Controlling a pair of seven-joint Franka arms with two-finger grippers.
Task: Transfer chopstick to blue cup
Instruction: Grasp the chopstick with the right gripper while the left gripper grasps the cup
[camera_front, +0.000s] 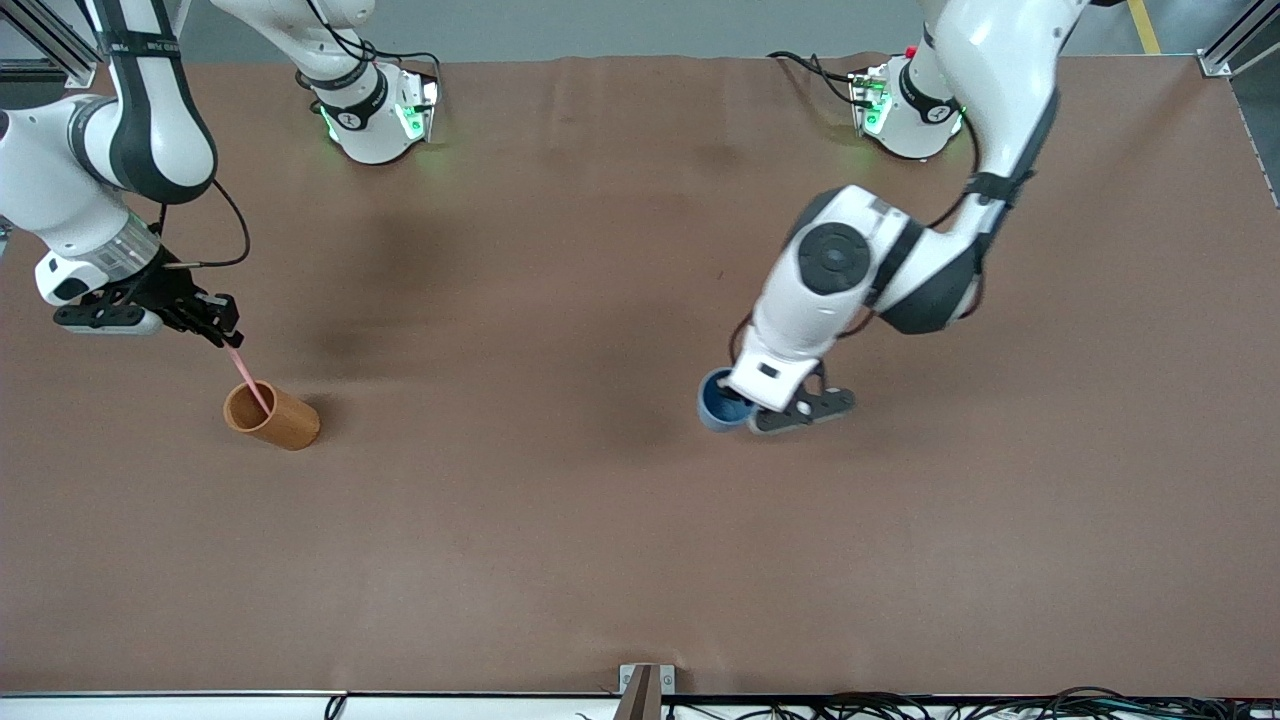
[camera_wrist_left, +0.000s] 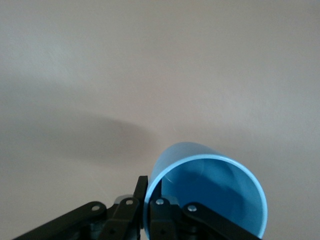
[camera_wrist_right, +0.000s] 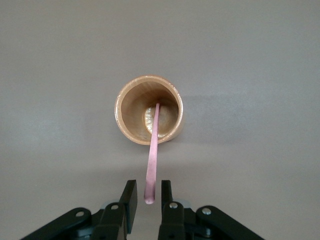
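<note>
Table (camera_front: 640, 560): brown cloth surface, both arm bases along its edge farthest from the front camera.

Left arm: reaches down from its base toward the table's middle. Left gripper (camera_front: 752, 408) sits at the blue cup, raised above the table. In the left wrist view the left gripper (camera_wrist_left: 148, 200) has its fingers (camera_wrist_left: 140, 192) closed across the cup wall, one outside and one inside the rim. State: gripping the blue cup.

Right arm: comes in at its own end of the table. Right gripper (camera_front: 222, 332) hangs over the table at about 11 o'clock from the orange cup. In the right wrist view the right gripper (camera_wrist_right: 148, 200) has a finger (camera_wrist_right: 129, 200) on each side of the chopstick's upper end, with narrow gaps showing. State: only brackets the stick.

Orange cup (camera_front: 271, 415): brown-orange cylinder, standing toward the right arm's end of the table, well apart from the blue cup; also seen from above (camera_wrist_right: 149, 109).

Blue cup (camera_front: 722, 400): light blue outside, darker blue inside, near the table's middle; rim and inside visible (camera_wrist_left: 207, 192).

Chopstick (camera_front: 247, 377): thin pale-pink stick, lower end inside the orange cup, leaning toward 11 o'clock, upper end at the right gripper; full length shown (camera_wrist_right: 152, 150).
</note>
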